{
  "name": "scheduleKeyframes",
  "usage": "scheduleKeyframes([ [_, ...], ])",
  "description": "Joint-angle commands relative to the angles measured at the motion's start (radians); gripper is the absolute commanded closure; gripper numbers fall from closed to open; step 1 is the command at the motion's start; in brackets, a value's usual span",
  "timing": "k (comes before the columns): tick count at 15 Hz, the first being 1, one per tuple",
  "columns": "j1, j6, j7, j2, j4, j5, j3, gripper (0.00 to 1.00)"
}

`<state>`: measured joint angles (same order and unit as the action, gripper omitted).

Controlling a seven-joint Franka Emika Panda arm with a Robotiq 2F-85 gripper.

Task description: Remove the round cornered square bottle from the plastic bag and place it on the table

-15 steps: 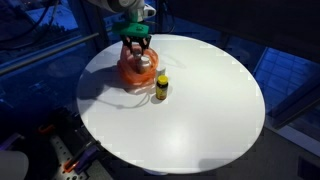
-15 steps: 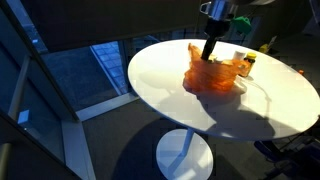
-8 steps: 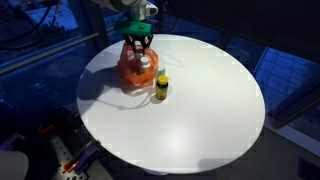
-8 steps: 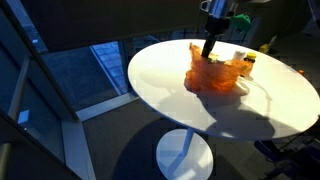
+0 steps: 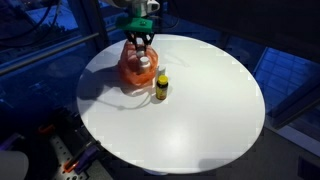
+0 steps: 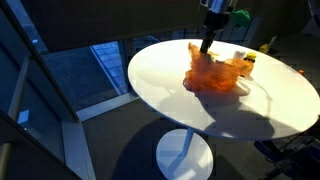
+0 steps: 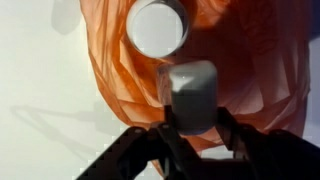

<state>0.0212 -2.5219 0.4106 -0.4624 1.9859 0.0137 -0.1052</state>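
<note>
Gripping the pale round-cornered square bottle [image 7: 191, 90], the tool [image 7: 197, 126] hangs over the crumpled orange plastic bag [image 5: 128, 70], upper left on the round white surface [image 5: 205, 110].

Yellow bottle [image 5: 161, 88] stands just beside the orange bag [image 5: 130, 70]; table [image 5: 200, 120] elsewhere open.

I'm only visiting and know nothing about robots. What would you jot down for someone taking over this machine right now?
The end effector hangs over the orange bag and looks shut on the square bottle.
The bag sits on the white table, with a round white cap showing inside it. A yellow bottle stands beside the bag.
Done: square bottle gripped.
Left: lift it clear of the bag, set it on the table, release.
</note>
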Motion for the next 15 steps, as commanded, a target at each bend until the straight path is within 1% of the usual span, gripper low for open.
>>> scheduleKeyframes([
  [1, -0.019, 0.056, -0.02, 0.037, -0.02, 0.004, -0.016, 0.79],
  [4, -0.023, 0.095, -0.022, 0.071, -0.031, 0.017, -0.019, 0.79],
  [9, -0.031, 0.201, -0.023, 0.137, -0.055, 0.048, -0.012, 0.79],
  [12, -0.036, 0.254, -0.04, 0.167, -0.077, 0.058, 0.004, 0.79],
  [15, -0.046, 0.277, -0.065, 0.182, -0.102, 0.052, 0.026, 0.79],
])
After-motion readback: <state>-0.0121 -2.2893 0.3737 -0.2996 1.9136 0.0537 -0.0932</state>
